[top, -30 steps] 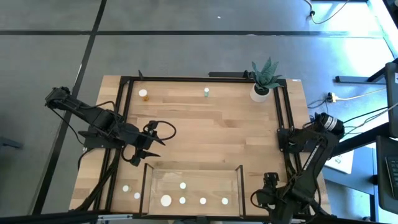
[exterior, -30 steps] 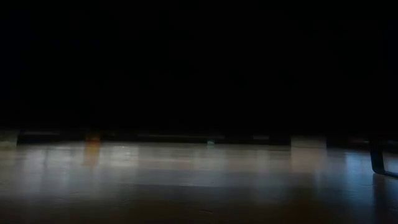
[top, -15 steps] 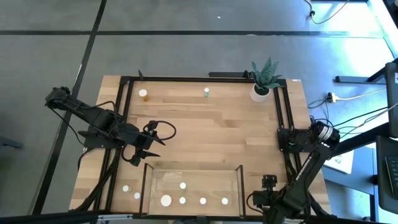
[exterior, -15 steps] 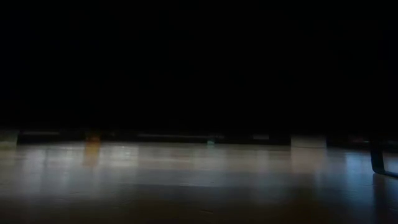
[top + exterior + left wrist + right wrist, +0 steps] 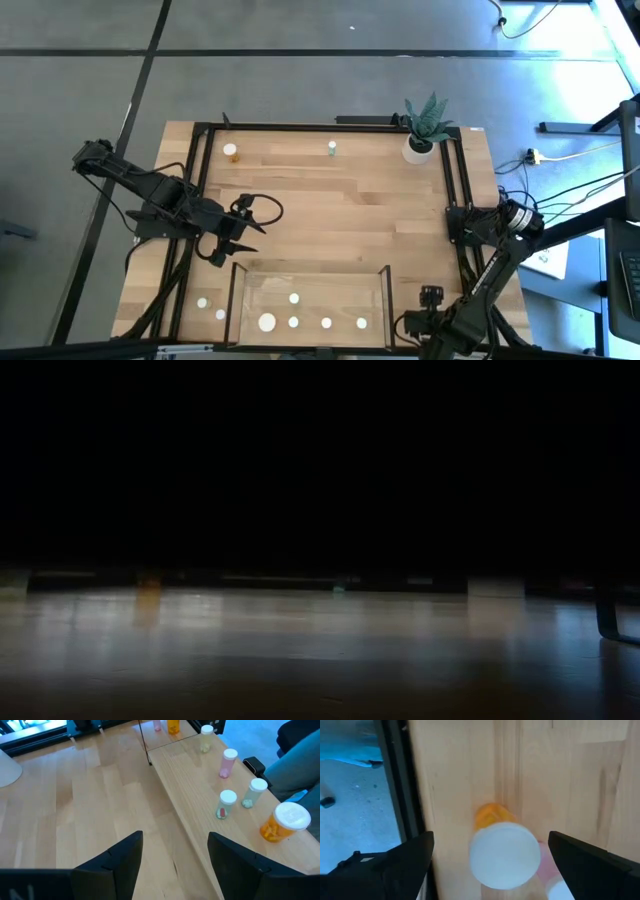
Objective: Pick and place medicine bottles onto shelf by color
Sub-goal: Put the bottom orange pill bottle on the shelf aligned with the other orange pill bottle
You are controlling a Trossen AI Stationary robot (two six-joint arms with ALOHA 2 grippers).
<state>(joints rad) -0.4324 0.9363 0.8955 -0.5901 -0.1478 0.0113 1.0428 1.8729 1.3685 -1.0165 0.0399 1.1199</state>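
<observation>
The shelf (image 5: 310, 280) is a light-wood board at the table's near edge, with several white-capped bottles standing on it (image 5: 294, 322). Two more bottles (image 5: 202, 301) stand left of it. An amber bottle (image 5: 231, 151) and a greenish one (image 5: 332, 148) stand at the far edge. My left gripper (image 5: 238, 238) is open and empty, just beyond the shelf's far left corner; its wrist view shows the shelf's bottles (image 5: 226, 802). My right gripper (image 5: 418, 322) is open at the near right. Its fingers stand either side of a white-capped amber bottle (image 5: 504, 855), without touching it. My arm hides this bottle in the high view.
A white pot with a spiky green plant (image 5: 424, 135) stands at the far right corner. Dark frame bars (image 5: 462, 260) run along the table's sides; one (image 5: 395, 775) is close beside the amber bottle. Bare wood (image 5: 340, 210) lies mid-table.
My right arm has drawn its elbow in toward the table, and its gripper end has gone a little toward the near edge. My left arm and the bottles have kept still.
</observation>
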